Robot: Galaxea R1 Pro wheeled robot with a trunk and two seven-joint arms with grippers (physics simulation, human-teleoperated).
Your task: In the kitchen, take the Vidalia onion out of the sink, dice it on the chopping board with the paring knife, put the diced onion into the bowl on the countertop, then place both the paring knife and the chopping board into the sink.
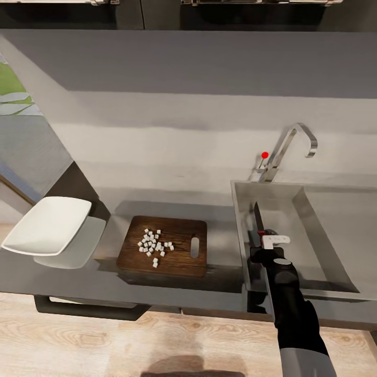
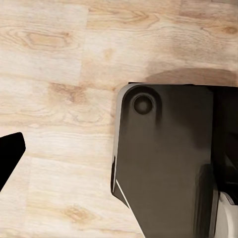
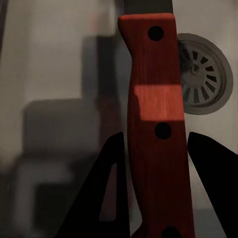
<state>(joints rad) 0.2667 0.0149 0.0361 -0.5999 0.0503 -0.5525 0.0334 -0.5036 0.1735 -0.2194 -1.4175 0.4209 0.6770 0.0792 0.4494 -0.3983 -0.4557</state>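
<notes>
- The right gripper [image 1: 260, 236] hangs over the near left part of the sink [image 1: 335, 285], and its two dark fingers [image 3: 106, 198] stand narrow on either side of the red handle of the paring knife [image 3: 153, 129]; it holds the knife there.
- The dark blade points away from the robot, along the left wall of the basin, and the round drain [image 3: 206, 74] lies below, beside the handle.
- The chrome tap [image 1: 285, 149] with its small red knob [image 1: 265, 155] stands behind the sink.
- The chopping board [image 1: 173, 251] lies on the countertop [image 1: 173, 293] just left of the sink, with the diced onion [image 1: 153, 244] in a small white heap on its left half.
- The bowl [image 1: 47, 225] sits well left of the board, at the end of the counter, and looks empty.
- About the left gripper, I cannot tell how its fingers stand; its camera sees the wood floor [image 2: 54, 59] and a dark part of the robot base [image 2: 168, 163].
- I can read no writing or brand on anything.
</notes>
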